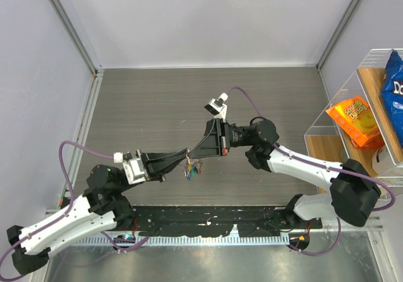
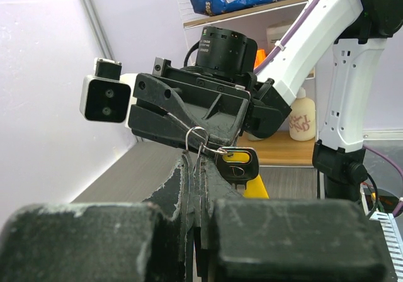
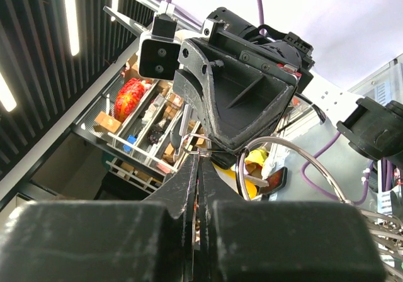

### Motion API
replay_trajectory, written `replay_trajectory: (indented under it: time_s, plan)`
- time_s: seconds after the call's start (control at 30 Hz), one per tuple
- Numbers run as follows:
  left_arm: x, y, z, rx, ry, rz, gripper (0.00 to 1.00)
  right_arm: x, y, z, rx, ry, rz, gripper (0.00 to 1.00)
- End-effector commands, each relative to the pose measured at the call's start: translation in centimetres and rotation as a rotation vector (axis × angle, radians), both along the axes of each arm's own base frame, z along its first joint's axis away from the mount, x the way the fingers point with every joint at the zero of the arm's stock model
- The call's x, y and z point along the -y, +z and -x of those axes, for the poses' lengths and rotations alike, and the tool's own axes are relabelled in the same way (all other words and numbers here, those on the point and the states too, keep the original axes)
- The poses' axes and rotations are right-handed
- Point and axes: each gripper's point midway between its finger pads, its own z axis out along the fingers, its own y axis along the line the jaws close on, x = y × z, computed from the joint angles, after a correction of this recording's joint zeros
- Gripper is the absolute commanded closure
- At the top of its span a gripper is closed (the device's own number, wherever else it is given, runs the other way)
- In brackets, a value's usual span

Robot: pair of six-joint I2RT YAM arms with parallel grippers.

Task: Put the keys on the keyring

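Both arms reach in over the near half of the worktop [image 1: 157,106], about midway between its left and right edges. Their tips meet in the air, clear of the surface.

Left gripper [image 1: 184,152]: comes in from the near left corner. Jaws pressed tight together. In the left wrist view the keyring [image 2: 197,140] stands up out of the tips, its wire running down between them, so it is pinched there.

Right gripper [image 1: 194,148]: comes in from the right edge, tilted slightly up toward the left gripper, tip to tip with it. Jaws also pressed together. The ring wire lies right at the tips in the right wrist view. Cannot tell whether anything is nipped between them.

Keys [image 1: 193,170]: hang in a small bunch just below the meeting point, on the near side of it, with green, blue and red heads showing from above. In the left wrist view a dark key head [image 2: 238,163] hangs from a small link beside the ring, with a yellow head [image 2: 255,187] just under it.

In the right wrist view a larger wire loop [image 3: 296,162] shows to the right of the fingers. How it joins the rest is unclear.

A wire shelf [image 1: 315,131] stands off the right edge with an orange bag [image 1: 354,119] and a blue bag [image 1: 393,87].
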Motion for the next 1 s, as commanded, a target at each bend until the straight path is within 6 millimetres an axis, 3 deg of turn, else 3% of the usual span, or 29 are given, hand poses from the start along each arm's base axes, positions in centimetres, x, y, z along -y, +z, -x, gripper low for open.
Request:
replay_trajectory:
  time_s: [0.0, 0.43, 0.67, 0.87, 0.97]
  plan:
    - [0.7, -0.6, 2.1, 0.031, -0.112, -0.028, 1.0, 0.7, 3.2, -0.8, 0.05, -0.089, -0.081, 0.94]
    - [1.0, -2.0, 1.6, 0.043, -0.09, -0.077, 1.0, 1.7, 4.4, 0.1, 0.055, -0.087, -0.105, 0.94]
    - [1.2, -2.7, 1.6, 0.062, -0.093, -0.1, 1.0, 1.8, 4.2, 0.1, 0.046, -0.088, -0.091, 0.94]
    - [1.3, -2.3, 2.6, 0.055, -0.147, -0.099, 1.0, 1.4, 3.4, -0.3, 0.027, -0.088, -0.066, 0.94]
    - [1.2, -2.2, 3.1, 0.051, -0.166, -0.1, 1.0, 1.3, 3.4, -0.4, 0.026, -0.085, -0.067, 0.84]
